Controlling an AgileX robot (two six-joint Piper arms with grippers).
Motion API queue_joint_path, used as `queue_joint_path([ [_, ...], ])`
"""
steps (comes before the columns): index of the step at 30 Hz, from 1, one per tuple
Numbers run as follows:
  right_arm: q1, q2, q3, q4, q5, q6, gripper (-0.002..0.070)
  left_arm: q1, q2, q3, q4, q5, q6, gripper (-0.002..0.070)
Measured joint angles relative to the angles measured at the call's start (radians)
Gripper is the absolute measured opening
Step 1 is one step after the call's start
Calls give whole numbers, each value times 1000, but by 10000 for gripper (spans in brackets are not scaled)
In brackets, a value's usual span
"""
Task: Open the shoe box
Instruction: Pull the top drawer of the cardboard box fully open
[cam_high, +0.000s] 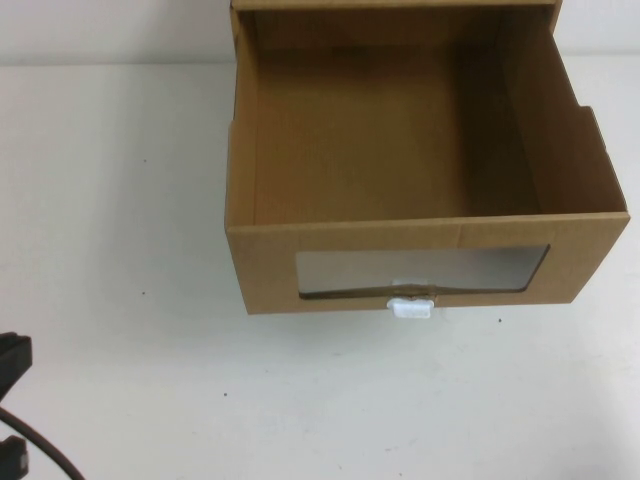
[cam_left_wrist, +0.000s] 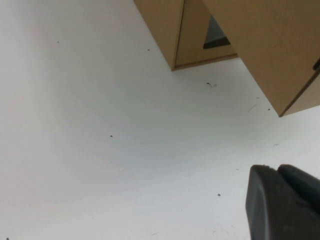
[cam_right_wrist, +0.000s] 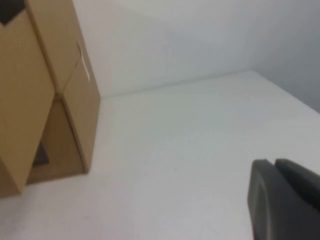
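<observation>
The brown cardboard shoe box (cam_high: 265, 265) stands open at the middle back of the white table, its inside bare. Its front wall has a clear window (cam_high: 420, 268) and a white clasp (cam_high: 412, 306) below it. My left gripper (cam_left_wrist: 276, 171) is shut on nothing and hovers low over the table, well to the front left of the box (cam_left_wrist: 260, 40). Only a black part of the left arm (cam_high: 12, 362) shows in the high view, at the front left corner. My right gripper (cam_right_wrist: 274, 163) is shut and empty, out to the right of the box (cam_right_wrist: 65, 65).
The white table (cam_high: 120, 200) runs bare to the left, right and front of the box. A pale wall (cam_right_wrist: 165, 45) rises behind the table. A black cable (cam_high: 40, 450) curls at the front left corner.
</observation>
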Motion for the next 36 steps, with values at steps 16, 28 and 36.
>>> queue_joint_path([
  [16,58,0,36,-28,199,-67,-18,0,0,0,0,6,0,-2],
  [28,58,0,36,-31,199,-70,-18,0,0,0,0,6,0,-3],
  [36,58,0,36,-31,199,-70,-18,0,0,0,0,6,0,-3],
])
